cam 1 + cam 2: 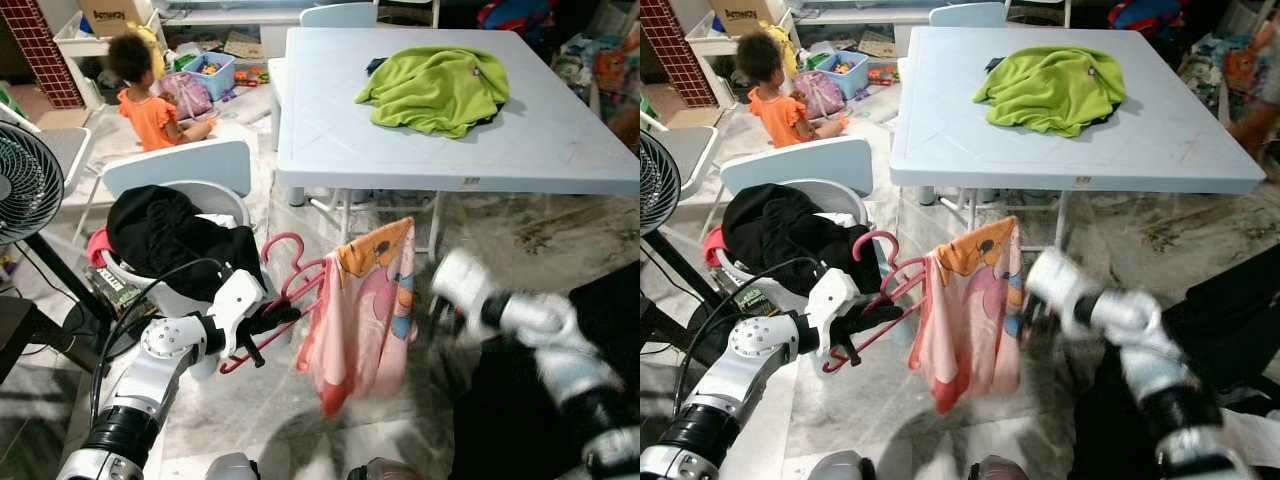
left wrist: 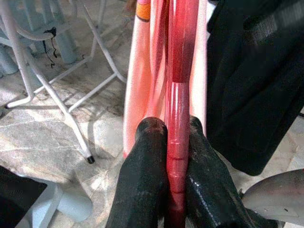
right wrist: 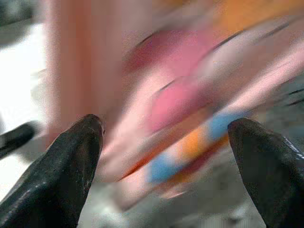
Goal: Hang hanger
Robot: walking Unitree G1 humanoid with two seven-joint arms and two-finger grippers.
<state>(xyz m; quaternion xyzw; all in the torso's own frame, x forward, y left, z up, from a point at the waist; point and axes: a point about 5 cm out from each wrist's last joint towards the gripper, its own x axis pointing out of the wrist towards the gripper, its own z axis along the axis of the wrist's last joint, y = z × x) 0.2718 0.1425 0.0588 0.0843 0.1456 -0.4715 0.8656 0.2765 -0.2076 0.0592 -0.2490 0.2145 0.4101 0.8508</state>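
My left gripper (image 1: 276, 316) is shut on the upper arm of a red-pink hanger (image 1: 292, 279), and the black fingers (image 2: 147, 156) clamp the red rod (image 2: 179, 71) from both sides. A pink cartoon-print garment (image 1: 365, 310) is draped over the hanger's far end and hangs down above the floor. My right gripper (image 1: 441, 300) is blurred and sits just right of the garment, at about its mid height. Its two fingers (image 3: 78, 152) are spread wide open, with the garment (image 3: 175, 99) close in front of them.
A laundry basket (image 1: 225, 200) heaped with black clothes stands at left, in front of a pale chair (image 1: 180, 165). A white table (image 1: 560, 150) with a green garment (image 1: 435, 88) lies ahead. A fan (image 1: 20, 180) is at far left, and a child (image 1: 150, 105) sits beyond.
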